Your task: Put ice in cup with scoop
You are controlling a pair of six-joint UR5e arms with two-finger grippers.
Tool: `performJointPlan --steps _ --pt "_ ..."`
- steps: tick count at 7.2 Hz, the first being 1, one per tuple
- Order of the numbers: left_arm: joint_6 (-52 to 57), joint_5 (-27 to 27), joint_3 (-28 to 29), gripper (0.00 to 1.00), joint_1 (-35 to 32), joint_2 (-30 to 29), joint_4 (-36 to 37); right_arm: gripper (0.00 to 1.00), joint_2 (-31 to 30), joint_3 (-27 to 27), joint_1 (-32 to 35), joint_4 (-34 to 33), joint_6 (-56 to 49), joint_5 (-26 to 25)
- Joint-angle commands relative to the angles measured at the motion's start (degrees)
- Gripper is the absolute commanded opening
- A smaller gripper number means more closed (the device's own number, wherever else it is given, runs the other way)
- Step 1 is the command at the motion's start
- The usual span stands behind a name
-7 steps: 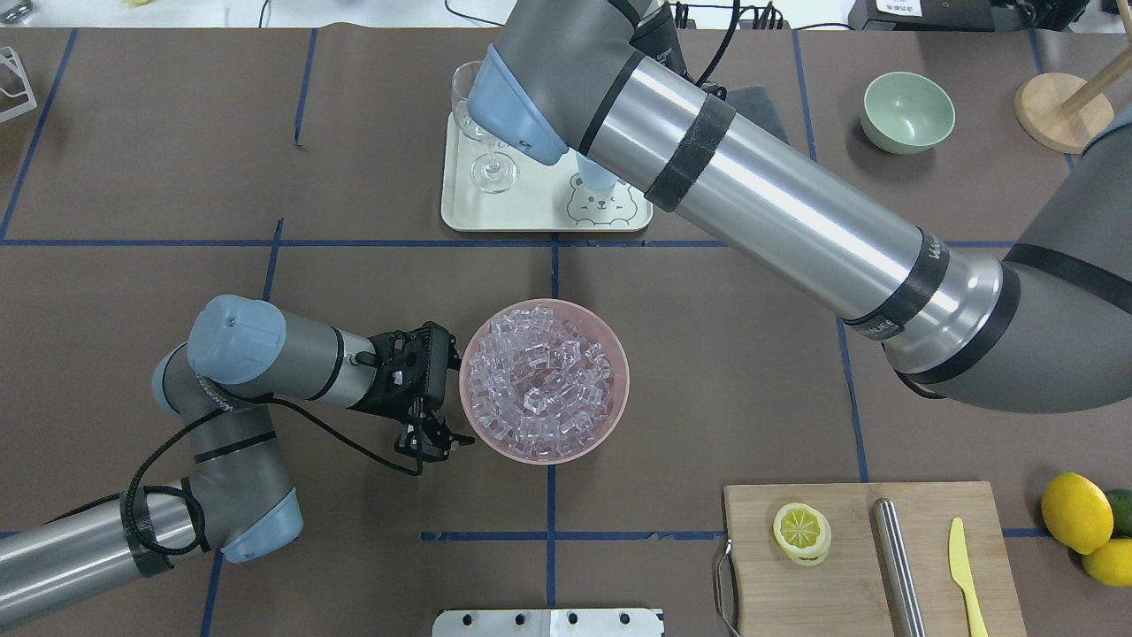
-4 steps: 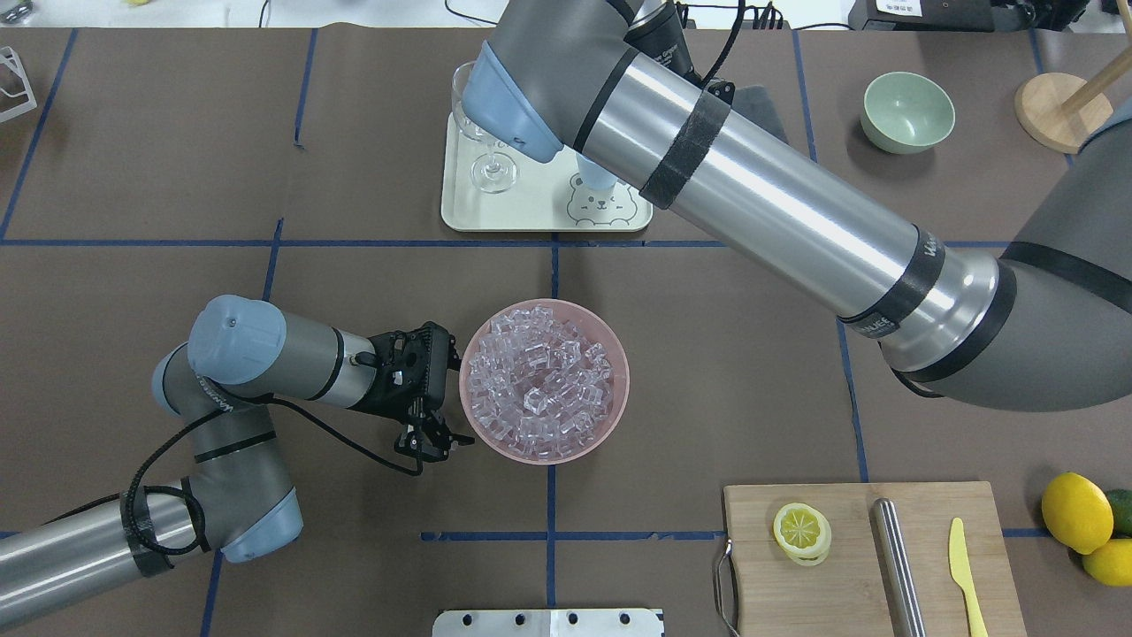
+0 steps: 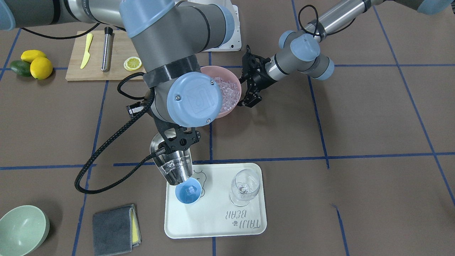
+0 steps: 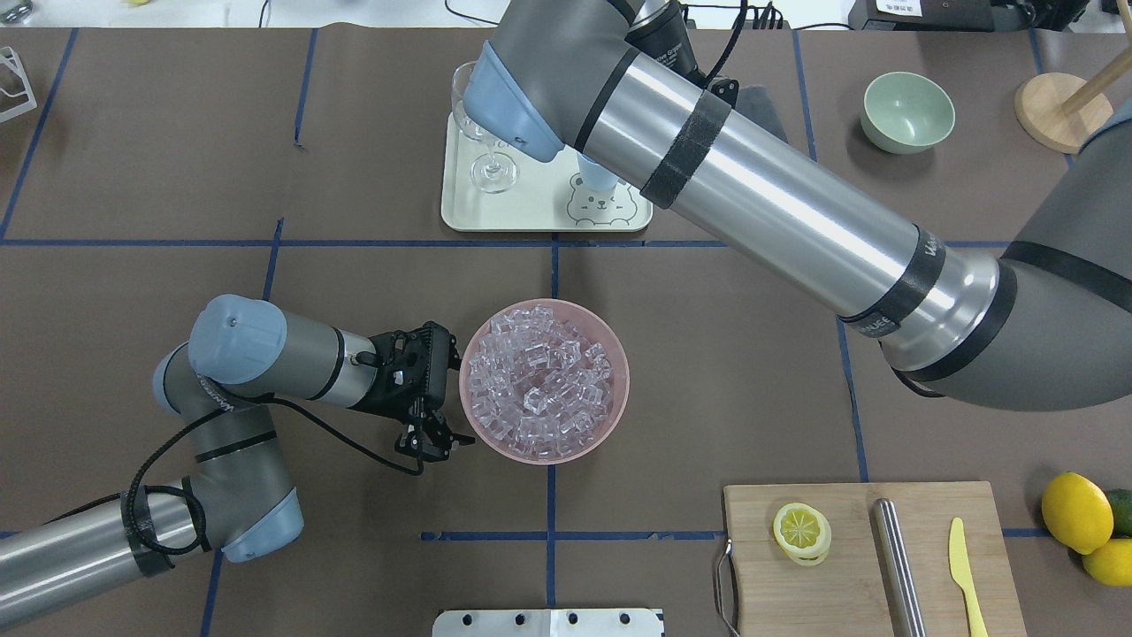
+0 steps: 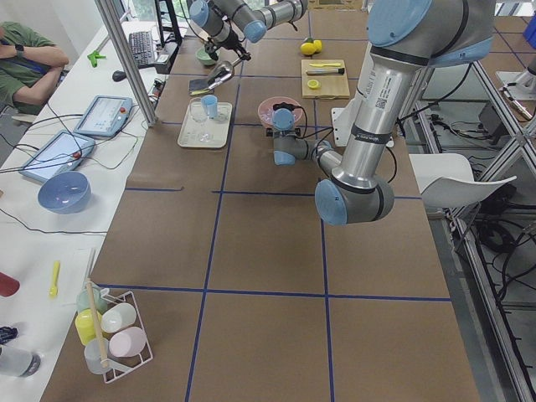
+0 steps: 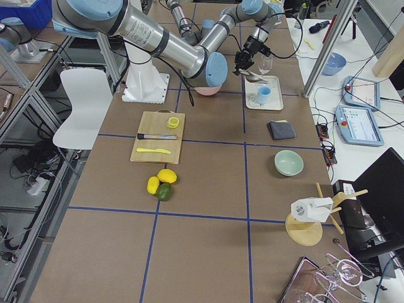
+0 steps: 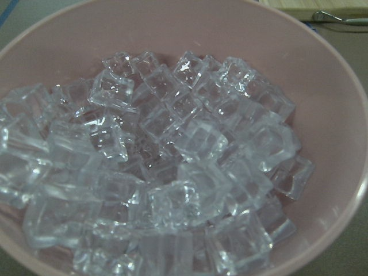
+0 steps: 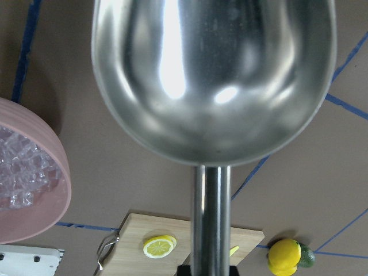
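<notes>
The steel scoop (image 3: 172, 163) hangs tilted mouth-down over the light-blue cup (image 3: 188, 194), with a few ice cubes near its lower lip. One ice cube (image 3: 192, 189) lies in the cup. My right gripper (image 3: 177, 139) is shut on the scoop's handle (image 8: 211, 230). The right arm hides most of the cup (image 4: 596, 175) from overhead. The pink bowl (image 4: 619, 389) holds a heap of ice (image 4: 539, 380), also seen close up in the left wrist view (image 7: 172, 172). My left gripper (image 4: 433, 441) is open and empty beside the bowl's left rim.
The cup stands on a cream tray (image 3: 213, 224) beside a clear wine glass (image 3: 244, 186). A cutting board (image 4: 920, 504) carries a lemon slice (image 4: 801, 531), a steel cylinder and a yellow knife. A green bowl (image 4: 907, 111), a grey cloth (image 3: 113, 224) and lemons (image 4: 1075, 511) lie around.
The right arm has shifted slightly over the tray. The left arm and the pink bowl have not moved.
</notes>
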Motion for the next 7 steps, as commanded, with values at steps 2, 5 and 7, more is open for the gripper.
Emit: performJointPlan --steps 2,5,7 --pt "0.0 0.1 -0.1 1.0 0.0 0.0 0.0 0.0 1.7 -0.4 0.0 -4.7 -4.4 -3.8" --pt "-0.1 0.1 0.0 1.0 0.0 -0.3 0.0 0.0 1.5 0.1 0.0 -4.6 -5.1 -3.4" --pt "-0.1 0.0 -0.1 1.0 0.0 -0.2 0.0 0.0 -1.1 4.2 0.1 -4.1 -5.2 -2.2"
